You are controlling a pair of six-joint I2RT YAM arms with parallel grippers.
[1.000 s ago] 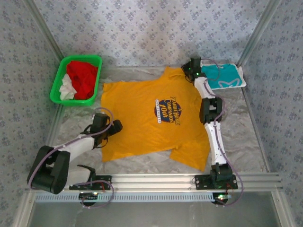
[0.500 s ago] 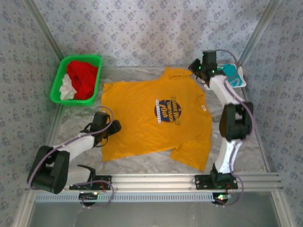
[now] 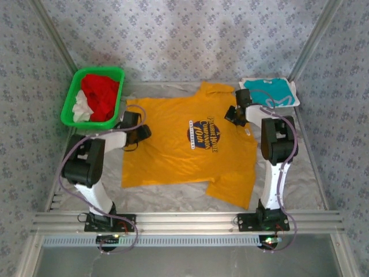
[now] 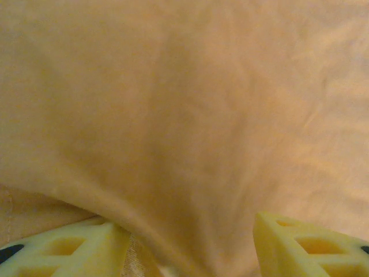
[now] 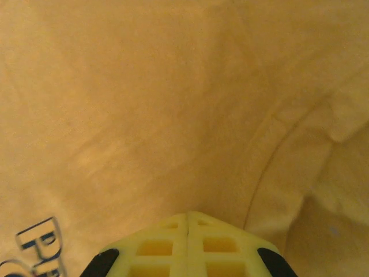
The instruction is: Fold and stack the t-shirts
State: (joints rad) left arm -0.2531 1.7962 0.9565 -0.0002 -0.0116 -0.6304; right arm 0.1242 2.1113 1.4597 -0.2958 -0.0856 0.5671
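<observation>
Gripping the hem and collar ends level should keep the fold square: my left end effector stands parted astride a ridge of the yellow-orange t-shirt, flat on the counter; my right end effector is closed beside the collar. The teal t-shirt lies folded far right.

The yellow-orange t-shirt has its blue print cut off at bottom left.

The pale table bears a spread yellow-orange t-shirt, a folded teal t-shirt and a green basket.
</observation>
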